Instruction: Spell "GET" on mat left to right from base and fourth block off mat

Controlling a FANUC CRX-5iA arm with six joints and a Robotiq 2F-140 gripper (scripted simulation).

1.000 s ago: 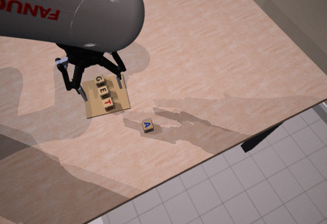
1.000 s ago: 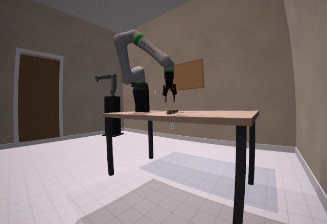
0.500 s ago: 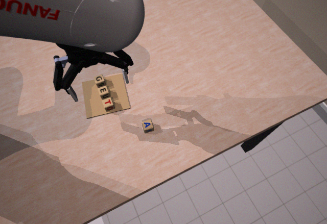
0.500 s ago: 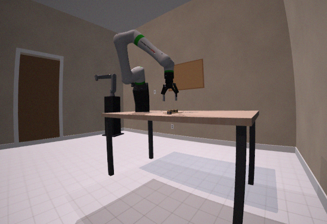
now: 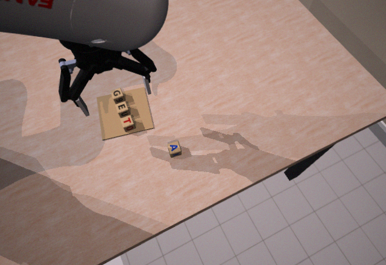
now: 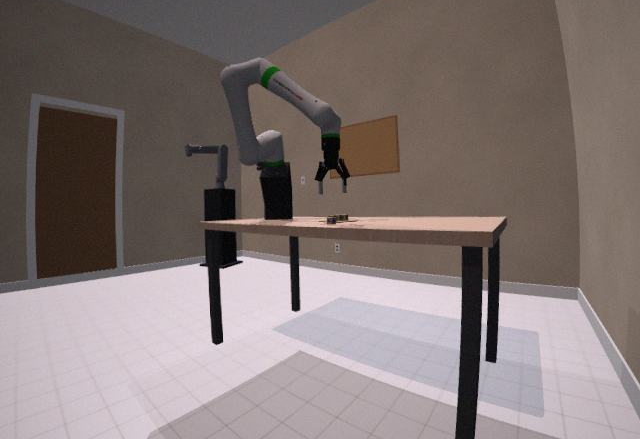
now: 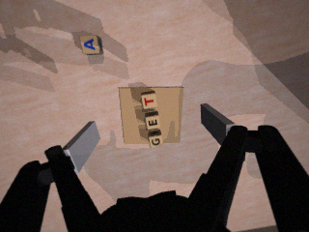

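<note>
A tan mat (image 5: 130,111) lies flat on the wooden table. Three wooden blocks stand on it side by side in a close row: G (image 5: 117,94), E (image 5: 122,108) and T (image 5: 128,122). They also show in the wrist view, G (image 7: 154,140), E (image 7: 151,123) and T (image 7: 149,101), on the mat. The fourth block, A (image 5: 174,148), lies on the bare table off the mat; it also shows in the wrist view (image 7: 90,44). My gripper (image 5: 114,96) hangs well above the mat, wide open and empty, and shows in the exterior view (image 6: 331,182).
The table's front edge (image 5: 236,190) runs below the A block, with tiled floor beyond. The arm's large grey link (image 5: 84,9) hides the table's upper left. In the exterior view a black pedestal (image 6: 219,217) stands behind the table.
</note>
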